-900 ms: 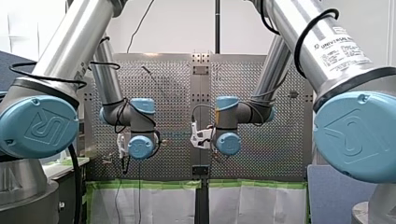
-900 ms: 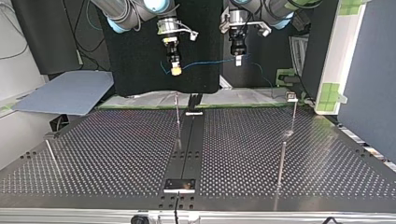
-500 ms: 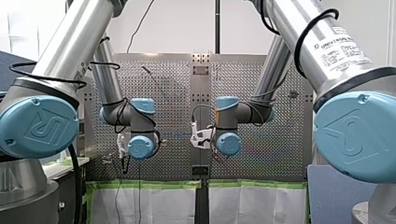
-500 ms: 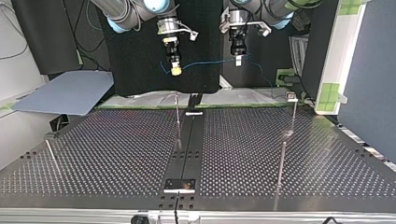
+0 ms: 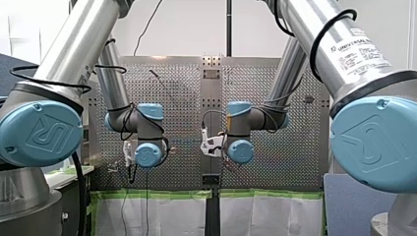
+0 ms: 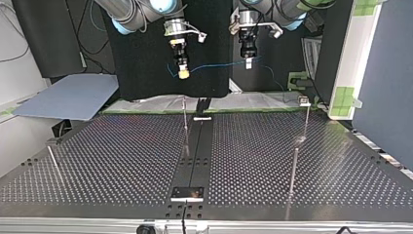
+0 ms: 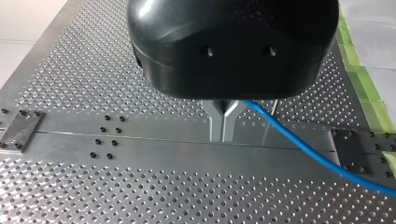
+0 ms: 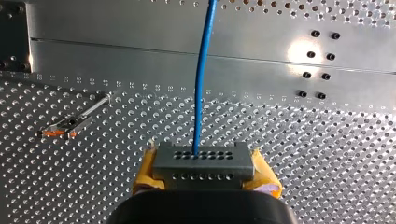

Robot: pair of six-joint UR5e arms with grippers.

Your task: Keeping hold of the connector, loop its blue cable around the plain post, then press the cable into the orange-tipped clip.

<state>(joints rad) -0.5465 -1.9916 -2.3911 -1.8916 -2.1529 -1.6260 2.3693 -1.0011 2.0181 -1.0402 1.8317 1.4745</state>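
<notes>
Front view: my left arm [image 5: 147,155] and my right arm [image 5: 240,150] are standing side by side over the perforated tabletop [image 5: 172,98], their working ends hidden behind the wrists. Neither is showing any shift against the earlier pictures. Top view: my right pincer [image 6: 183,73] and my left pincer [image 6: 248,62] are hanging well above the tabletop. The blue cable [image 6: 214,66] is sagging slightly between them, exactly where it was half a second ago. The slim posts [image 6: 185,122] below are standing untouched; which one is plain I cannot tell. Left wrist view: the metal fingers [image 7: 215,122] are pressing together with the cable running out from between them, so this pincer is gripping the cable. Right wrist view: the yellow pads [image 8: 148,164] are clamping the grey connector [image 8: 203,163], and the cable is leading away ahead of it. The orange-tipped clip [image 8: 63,127] is showing off to one side, well apart from the cable. Judgement: nothing is changing. The arms are pausing with both grips holding, and the loop is not yet begun.
</notes>
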